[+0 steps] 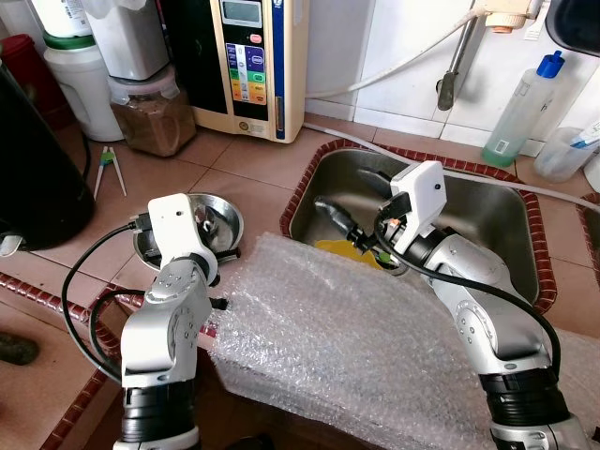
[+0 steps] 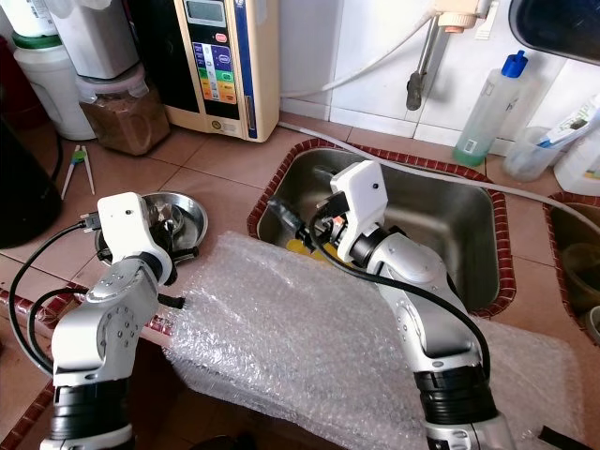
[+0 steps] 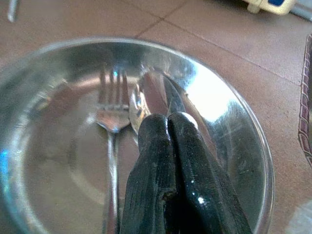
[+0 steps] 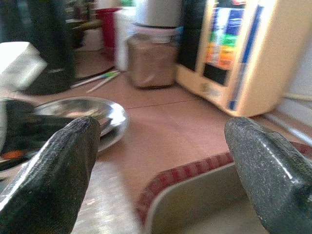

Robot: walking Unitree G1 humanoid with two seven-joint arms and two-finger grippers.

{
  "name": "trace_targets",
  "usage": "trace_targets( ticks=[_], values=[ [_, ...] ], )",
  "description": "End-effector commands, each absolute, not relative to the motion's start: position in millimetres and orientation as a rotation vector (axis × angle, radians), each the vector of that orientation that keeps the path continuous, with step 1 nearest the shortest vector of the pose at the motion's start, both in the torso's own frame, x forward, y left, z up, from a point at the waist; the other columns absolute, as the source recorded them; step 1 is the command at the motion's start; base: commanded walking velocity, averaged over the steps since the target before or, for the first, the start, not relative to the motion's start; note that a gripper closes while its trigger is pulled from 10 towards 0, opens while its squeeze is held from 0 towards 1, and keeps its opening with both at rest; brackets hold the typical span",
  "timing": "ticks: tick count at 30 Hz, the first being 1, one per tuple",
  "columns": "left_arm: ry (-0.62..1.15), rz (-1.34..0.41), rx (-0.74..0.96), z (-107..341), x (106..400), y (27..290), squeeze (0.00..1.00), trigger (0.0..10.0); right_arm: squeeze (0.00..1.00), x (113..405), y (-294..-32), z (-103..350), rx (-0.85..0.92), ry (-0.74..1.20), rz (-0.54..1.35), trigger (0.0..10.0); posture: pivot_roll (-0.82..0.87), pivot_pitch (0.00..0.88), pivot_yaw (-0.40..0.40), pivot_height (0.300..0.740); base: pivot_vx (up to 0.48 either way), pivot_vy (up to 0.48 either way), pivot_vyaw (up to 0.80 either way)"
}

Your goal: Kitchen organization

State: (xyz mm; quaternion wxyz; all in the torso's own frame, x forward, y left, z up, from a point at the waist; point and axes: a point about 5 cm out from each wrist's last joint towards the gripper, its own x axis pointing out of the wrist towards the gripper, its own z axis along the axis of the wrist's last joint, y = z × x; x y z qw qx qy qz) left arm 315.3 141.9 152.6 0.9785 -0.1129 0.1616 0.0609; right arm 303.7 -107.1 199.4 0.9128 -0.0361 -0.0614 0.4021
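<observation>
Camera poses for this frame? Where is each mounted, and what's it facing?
Left/right eye: head stereo pair, looking down at the sink, bubble wrap and both arms.
Left wrist: along the left gripper, fingers closed, over the steel plate holding a fork and spoon.
Right wrist: along the open right gripper from the sink edge toward the water purifier.
Shared: the plate appears in every view.

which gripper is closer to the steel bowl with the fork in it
Left. The left gripper is over the steel bowl, jaws shut; the right gripper is over the sink.
</observation>
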Motion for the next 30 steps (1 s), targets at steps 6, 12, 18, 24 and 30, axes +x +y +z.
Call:
trace_targets(
  ticks=[6, 12, 18, 24, 30],
  values=[
    [0.417, 0.158, -0.242, 147, 319, 143, 0.0, 10.0, 0.0, 297, -103, 197, -0.101, -0.113, 0.872, 10.0, -0.05, 0.075, 0.019, 0.74, 0.0, 0.0, 0.0],
    [0.4, 0.169, -0.201, 162, 320, 145, 0.0, 10.0, 0.0, 295, -102, 196, -0.104, -0.101, 0.888, 10.0, -0.04, 0.072, 0.016, 0.74, 0.0, 0.0, 0.0],
    [0.382, 0.154, -0.244, 165, 318, 144, 1.0, 10.0, 0.0, 296, -101, 196, -0.107, -0.099, 0.894, 10.0, -0.04, 0.071, 0.013, 0.74, 0.0, 0.0, 0.0],
    [0.362, 0.161, -0.235, 166, 318, 146, 1.0, 10.0, 0.0, 296, -102, 196, -0.116, -0.103, 0.883, 10.0, -0.04, 0.068, 0.013, 0.74, 0.0, 0.0, 0.0],
    [0.309, 0.146, -0.179, 177, 318, 143, 1.0, 10.0, 0.0, 298, -102, 195, -0.129, -0.11, 0.861, 10.0, -0.04, 0.064, 0.011, 0.74, 0.0, 0.0, 0.0]
  ],
)
